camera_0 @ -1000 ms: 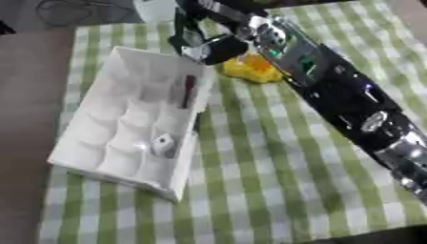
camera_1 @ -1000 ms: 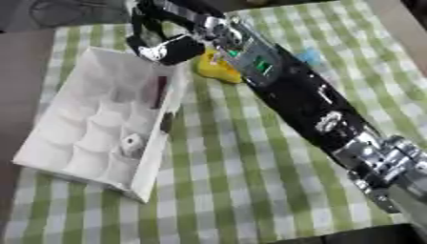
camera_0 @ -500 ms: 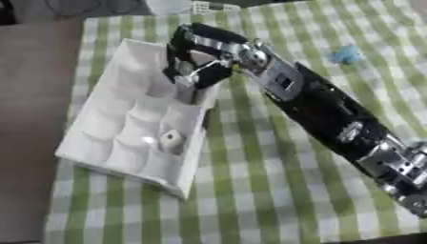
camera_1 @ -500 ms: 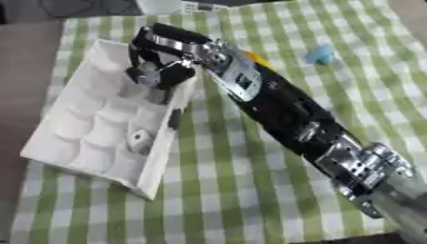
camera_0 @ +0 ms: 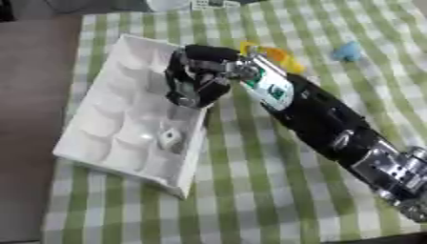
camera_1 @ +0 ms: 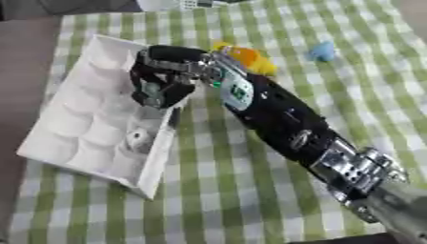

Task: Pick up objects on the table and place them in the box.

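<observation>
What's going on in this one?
The robot's right hand is over the right edge of the white box, fingers curled; whether it holds anything can't be made out. A small pale thing already lies in one compartment. A yellow object and a blue one lie on the checked cloth.

Box (camera_0: 100,102) at left on the checked cloth (camera_0: 250,190); inside, near its right wall, a small object (camera_0: 169,137), perhaps a roll; right hand (camera_0: 196,83) over that wall; two toys (camera_0: 271,52) (camera_0: 348,50) right of the box, farther back.

The tablecloth (camera_0: 250,190) is soft green-and-white checked cloth. The compartmented box (camera_0: 108,138) looks like matt white plastic. The right arm (camera_1: 283,124) is glossy black with silver metal joints.
</observation>
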